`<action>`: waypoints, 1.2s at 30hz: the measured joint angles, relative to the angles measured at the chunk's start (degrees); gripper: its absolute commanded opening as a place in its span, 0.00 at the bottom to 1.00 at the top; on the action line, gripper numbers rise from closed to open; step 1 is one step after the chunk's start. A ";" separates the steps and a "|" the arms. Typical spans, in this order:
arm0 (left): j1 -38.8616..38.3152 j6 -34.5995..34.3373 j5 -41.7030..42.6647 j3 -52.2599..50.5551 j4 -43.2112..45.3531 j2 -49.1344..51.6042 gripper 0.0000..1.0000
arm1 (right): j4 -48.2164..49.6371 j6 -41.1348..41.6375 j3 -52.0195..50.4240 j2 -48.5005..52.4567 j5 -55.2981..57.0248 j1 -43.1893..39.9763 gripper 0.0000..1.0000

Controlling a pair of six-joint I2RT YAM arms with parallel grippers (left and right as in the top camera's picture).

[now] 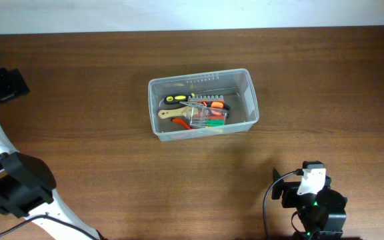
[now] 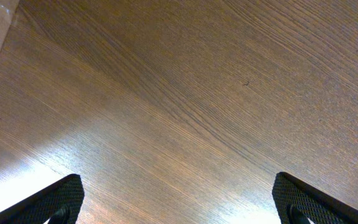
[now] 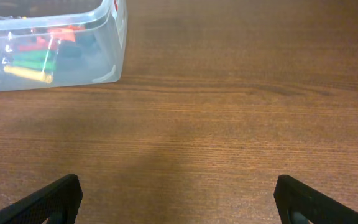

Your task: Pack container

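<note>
We judge the packing to be done or very nearly so. The container sits about the middle of the surface, and tools lie inside it: a screwdriver with a yellow and black handle, an orange-handled tool and a small clear case of coloured bits, all heaped toward its left half. From above we see no loose tool on the surface around it, so nothing seems left to put in. What looks like a clear plastic lid shows at the top left of the left wrist view, but we cannot say whether closing it is part of the job.

Both arms are well apart from the container, the left one at the left edge and the right one at the near right. The left hand has its fingers spread wide over bare wood and holds nothing. The right hand is likewise spread wide and empty. In the right wrist view the container's corner shows at the far left.
</note>
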 measured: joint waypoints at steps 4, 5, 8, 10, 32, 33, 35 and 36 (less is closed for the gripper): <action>0.00 0.02 0.00 0.00 0.00 0.00 0.99 | 0.07 0.00 0.00 0.00 -0.02 0.00 0.99; 0.00 0.00 0.00 0.00 0.00 0.00 0.99 | 0.07 0.00 0.00 0.00 0.00 0.00 0.99; 0.00 0.00 0.00 0.02 0.00 0.00 0.99 | 0.07 0.02 0.00 0.00 -0.02 0.00 0.99; 0.00 0.00 0.00 0.02 0.00 0.00 0.99 | 0.07 0.00 0.00 0.00 -0.02 0.00 0.99; -3.58 -0.17 -0.04 -14.23 0.52 -23.02 0.99 | 0.09 0.00 0.00 0.00 -0.02 0.00 0.98; -5.01 -0.17 -0.04 -16.63 0.46 -27.34 0.99 | 0.09 0.02 0.00 0.00 -0.02 0.00 0.99; -9.09 -0.20 0.00 -22.10 0.94 -36.59 0.99 | 0.09 0.02 0.00 0.00 -0.02 0.00 0.99; -11.89 -0.22 0.09 -25.64 2.69 -41.57 0.99 | 0.09 0.02 0.00 0.00 -0.02 0.00 0.99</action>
